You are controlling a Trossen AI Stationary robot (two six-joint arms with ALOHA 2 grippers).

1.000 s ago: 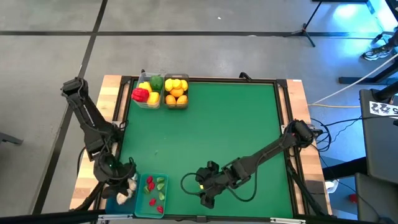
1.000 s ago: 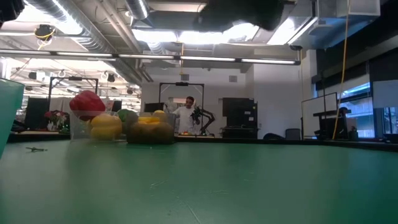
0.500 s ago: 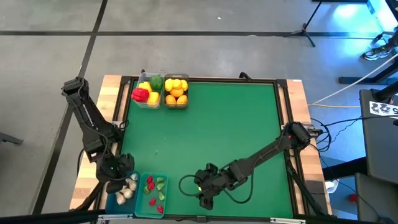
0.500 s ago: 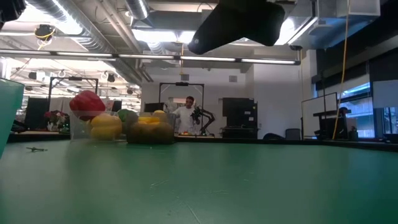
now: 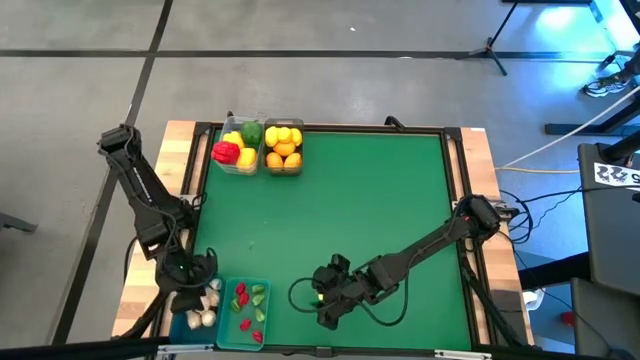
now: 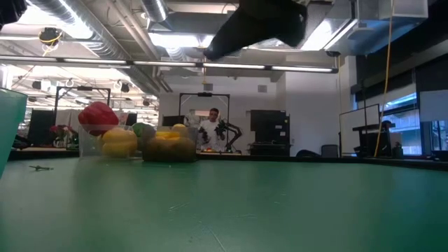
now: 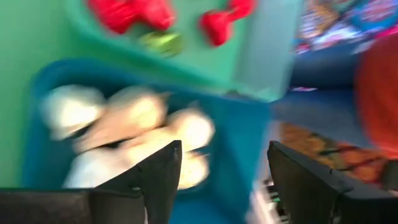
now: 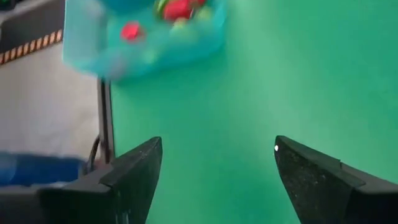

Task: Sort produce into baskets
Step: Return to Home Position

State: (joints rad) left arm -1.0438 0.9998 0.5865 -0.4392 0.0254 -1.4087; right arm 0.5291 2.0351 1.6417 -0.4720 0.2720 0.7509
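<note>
In the high view, even overhead light keeps my green table mat (image 5: 340,200) bright with little shadow under my arms, and a patch of floor (image 5: 565,15) glares at the far right corner. In the low view, ceiling light strips (image 6: 210,38) glare behind my right arm (image 6: 260,24), reducing it to a black silhouette. In the left wrist view, the garlic bulbs (image 7: 137,124) are lit nearly white.
</note>
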